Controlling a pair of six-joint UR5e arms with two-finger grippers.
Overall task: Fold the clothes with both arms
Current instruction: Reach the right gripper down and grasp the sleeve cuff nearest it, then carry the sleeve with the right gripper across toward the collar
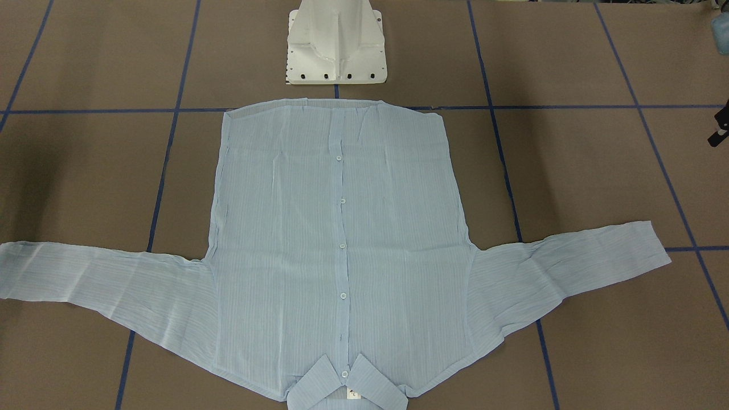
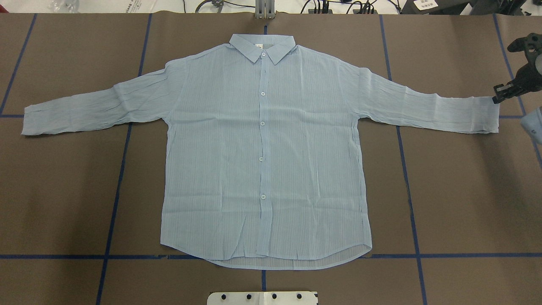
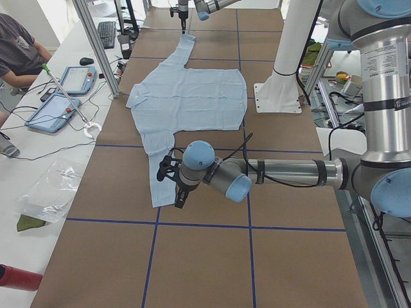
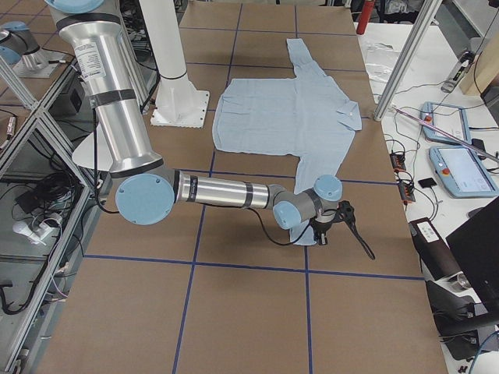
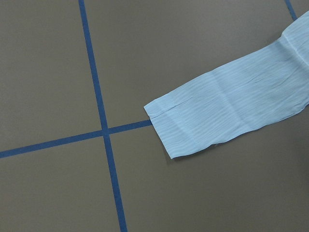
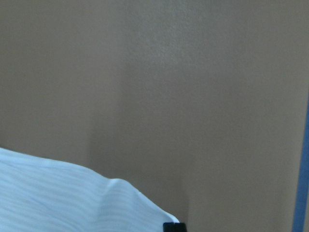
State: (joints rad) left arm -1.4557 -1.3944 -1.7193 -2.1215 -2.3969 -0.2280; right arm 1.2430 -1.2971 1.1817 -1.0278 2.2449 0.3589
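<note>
The light blue shirt point(image 2: 262, 148) lies flat and buttoned on the brown table, front up. Its collar point(image 2: 262, 44) is at the far side and both sleeves are spread out sideways. My right gripper point(image 2: 501, 94) hovers at the end of the right-hand sleeve's cuff point(image 2: 482, 114), and its fingers are shut, seemingly pinching its edge. The right wrist view shows that cuff's corner point(image 6: 72, 198). My left gripper point(image 1: 719, 128) shows only at the front-facing view's right edge, just beyond the other cuff point(image 1: 649, 245), seemingly open. The left wrist view looks down on that cuff point(image 5: 193, 125).
The white pedestal base point(image 1: 336, 42) stands just behind the shirt's hem. Blue tape lines point(image 2: 120, 169) grid the brown table. Operators' tablets point(image 3: 64, 96), cables and a plastic bag point(image 3: 51, 192) lie on the white bench beyond the collar side.
</note>
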